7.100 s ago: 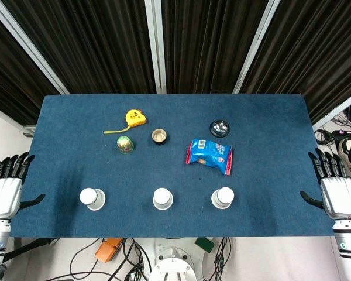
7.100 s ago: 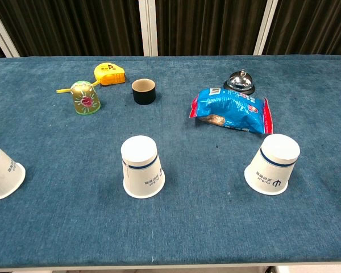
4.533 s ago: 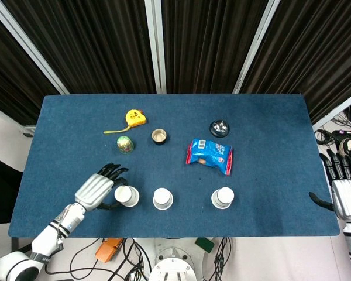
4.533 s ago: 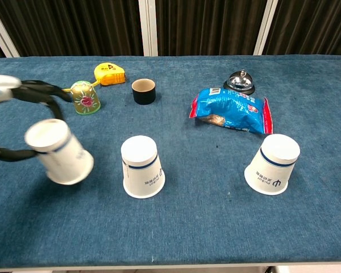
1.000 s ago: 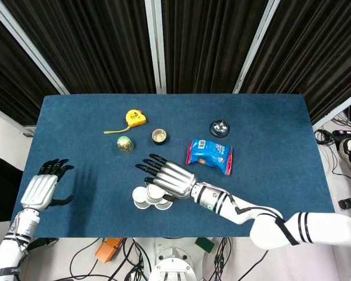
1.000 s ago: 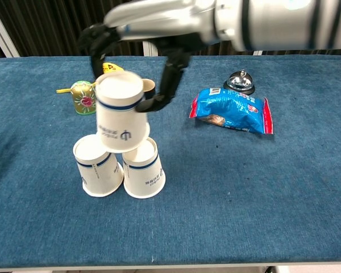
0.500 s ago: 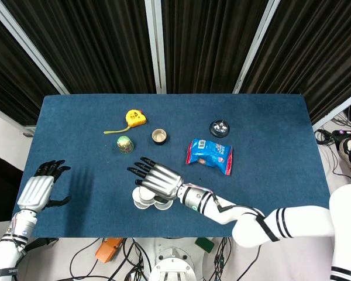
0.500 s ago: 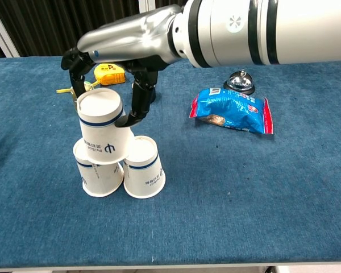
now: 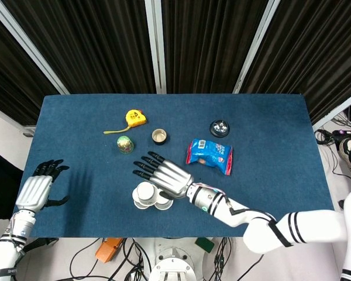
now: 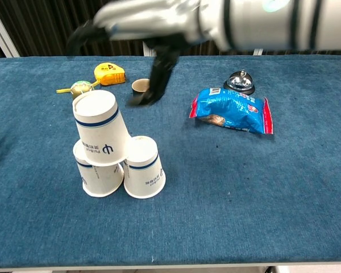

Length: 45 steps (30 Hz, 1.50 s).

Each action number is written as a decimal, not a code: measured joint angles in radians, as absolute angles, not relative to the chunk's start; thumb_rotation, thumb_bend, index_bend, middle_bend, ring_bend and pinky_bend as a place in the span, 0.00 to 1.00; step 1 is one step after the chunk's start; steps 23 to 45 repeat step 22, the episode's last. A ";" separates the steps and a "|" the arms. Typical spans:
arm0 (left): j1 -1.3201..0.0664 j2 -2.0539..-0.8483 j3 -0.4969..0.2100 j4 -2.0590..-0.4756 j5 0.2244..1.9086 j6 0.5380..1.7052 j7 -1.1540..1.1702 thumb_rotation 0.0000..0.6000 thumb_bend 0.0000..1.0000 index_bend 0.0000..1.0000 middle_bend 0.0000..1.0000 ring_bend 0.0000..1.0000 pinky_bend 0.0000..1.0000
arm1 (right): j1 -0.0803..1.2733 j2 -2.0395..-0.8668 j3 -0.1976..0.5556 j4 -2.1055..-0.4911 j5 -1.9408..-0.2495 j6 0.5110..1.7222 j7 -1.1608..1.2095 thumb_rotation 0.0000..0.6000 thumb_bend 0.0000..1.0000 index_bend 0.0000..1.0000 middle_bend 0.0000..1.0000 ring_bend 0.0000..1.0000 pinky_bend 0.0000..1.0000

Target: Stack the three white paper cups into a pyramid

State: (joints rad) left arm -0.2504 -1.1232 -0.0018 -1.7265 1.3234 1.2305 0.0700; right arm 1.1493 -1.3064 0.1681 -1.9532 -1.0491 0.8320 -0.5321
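Chest view, top cup [image 10: 100,128] tilted, head view, left hand [image 9: 37,191] open-fingered

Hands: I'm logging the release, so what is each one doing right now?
Left hand: open, holding nothing.
Right hand: open above the top cup, holding nothing.

The table [image 10: 284,216] is covered in matt blue cloth with a fine, slightly rough weave, and the three white paper cups [image 10: 108,153] on it have a smooth, dull finish with a thin blue band. The blue snack bag [image 10: 233,111] is crinkled glossy plastic, the call bell [image 10: 239,81] is shiny metal, the tape measure [image 10: 109,73] is yellow plastic, and the right hand [image 9: 167,177] has a silvery, smooth shell with black fingers [image 9: 144,167].
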 measured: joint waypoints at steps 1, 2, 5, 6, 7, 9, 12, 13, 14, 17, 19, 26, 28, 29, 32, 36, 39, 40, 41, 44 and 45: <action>-0.248 -1.123 -0.005 -1.714 1.326 1.238 0.063 1.00 0.21 0.19 0.06 0.00 0.00 | 1.129 -1.293 0.160 -1.960 -1.069 0.862 -0.532 1.00 0.46 0.08 0.07 0.00 0.01; -0.245 -1.124 -0.008 -1.703 1.329 1.246 0.055 1.00 0.21 0.19 0.06 0.00 0.00 | 1.097 -1.275 0.147 -1.968 -1.102 0.908 -0.531 1.00 0.46 0.06 0.07 0.00 0.01; -0.234 -1.123 -0.017 -1.668 1.340 1.277 0.020 1.00 0.21 0.19 0.06 0.00 0.00 | 0.989 -1.226 0.099 -1.977 -1.194 1.052 -0.522 1.00 0.46 0.02 0.06 0.00 0.01; -0.229 -1.121 -0.020 -1.657 1.344 1.286 0.009 1.00 0.21 0.19 0.06 0.00 0.00 | 0.949 -1.211 0.081 -1.975 -1.222 1.101 -0.515 1.00 0.46 0.01 0.05 0.00 0.01; -0.224 -1.119 -0.022 -1.643 1.349 1.298 -0.006 1.00 0.21 0.19 0.06 0.00 0.00 | 0.906 -1.196 0.062 -1.972 -1.248 1.151 -0.506 1.00 0.46 0.00 0.05 0.00 0.01; -0.215 -1.114 -0.025 -1.623 1.354 1.311 -0.027 1.00 0.21 0.19 0.06 0.00 0.00 | 0.795 -1.164 0.017 -1.955 -1.304 1.269 -0.468 1.00 0.46 0.00 0.05 0.00 0.01; -0.198 -1.102 -0.028 -1.606 1.360 1.327 -0.056 1.00 0.21 0.19 0.06 0.00 0.00 | 0.630 -1.131 -0.046 -1.899 -1.363 1.430 -0.370 1.00 0.46 0.00 0.03 0.00 0.01; -0.191 -1.098 -0.028 -1.606 1.363 1.335 -0.060 1.00 0.21 0.19 0.06 0.00 0.00 | 0.581 -1.123 -0.063 -1.874 -1.375 1.474 -0.333 1.00 0.46 0.00 0.03 0.00 0.01; -0.187 -1.095 -0.027 -1.607 1.365 1.340 -0.061 1.00 0.21 0.19 0.06 0.00 0.00 | 0.517 -1.116 -0.083 -1.838 -1.385 1.528 -0.282 1.00 0.46 0.00 0.03 0.00 0.01; -0.173 -1.089 -0.024 -1.620 1.374 1.362 -0.054 1.00 0.21 0.19 0.06 0.00 0.00 | 0.374 -1.106 -0.121 -1.741 -1.396 1.632 -0.153 1.00 0.46 0.00 0.03 0.00 0.01; -0.162 -1.088 -0.021 -1.633 1.382 1.382 -0.043 1.00 0.21 0.19 0.06 0.00 0.00 | 0.305 -1.106 -0.135 -1.685 -1.398 1.673 -0.083 1.00 0.45 0.00 0.03 0.00 0.01; -0.146 -1.089 -0.017 -1.651 1.401 1.411 -0.026 1.00 0.21 0.19 0.06 0.00 0.00 | 0.238 -1.109 -0.146 -1.609 -1.405 1.701 0.012 1.00 0.45 0.00 0.03 0.00 0.01; -0.146 -1.089 -0.017 -1.651 1.401 1.411 -0.026 1.00 0.21 0.19 0.06 0.00 0.00 | 0.238 -1.109 -0.146 -1.609 -1.405 1.701 0.012 1.00 0.45 0.00 0.03 0.00 0.01; -0.146 -1.089 -0.017 -1.651 1.401 1.411 -0.026 1.00 0.21 0.19 0.06 0.00 0.00 | 0.238 -1.109 -0.146 -1.609 -1.405 1.701 0.012 1.00 0.45 0.00 0.03 0.00 0.01; -0.146 -1.089 -0.017 -1.651 1.401 1.411 -0.026 1.00 0.21 0.19 0.06 0.00 0.00 | 0.238 -1.109 -0.146 -1.609 -1.405 1.701 0.012 1.00 0.45 0.00 0.03 0.00 0.01; -0.146 -1.089 -0.017 -1.651 1.401 1.411 -0.026 1.00 0.21 0.19 0.06 0.00 0.00 | 0.238 -1.109 -0.146 -1.609 -1.405 1.701 0.012 1.00 0.45 0.00 0.03 0.00 0.01; -0.146 -1.089 -0.017 -1.651 1.401 1.411 -0.026 1.00 0.21 0.19 0.06 0.00 0.00 | 0.238 -1.109 -0.146 -1.609 -1.405 1.701 0.012 1.00 0.45 0.00 0.03 0.00 0.01; -0.146 -1.089 -0.017 -1.651 1.401 1.411 -0.026 1.00 0.21 0.19 0.06 0.00 0.00 | 0.238 -1.109 -0.146 -1.609 -1.405 1.701 0.012 1.00 0.45 0.00 0.03 0.00 0.01; -0.146 -1.089 -0.017 -1.651 1.401 1.411 -0.026 1.00 0.21 0.19 0.06 0.00 0.00 | 0.238 -1.109 -0.146 -1.609 -1.405 1.701 0.012 1.00 0.45 0.00 0.03 0.00 0.01; -0.146 -1.089 -0.017 -1.651 1.401 1.411 -0.026 1.00 0.21 0.19 0.06 0.00 0.00 | 0.238 -1.109 -0.146 -1.609 -1.405 1.701 0.012 1.00 0.45 0.00 0.03 0.00 0.01; -0.146 -1.089 -0.017 -1.651 1.401 1.411 -0.026 1.00 0.21 0.19 0.06 0.00 0.00 | 0.238 -1.109 -0.146 -1.609 -1.405 1.701 0.012 1.00 0.45 0.00 0.03 0.00 0.01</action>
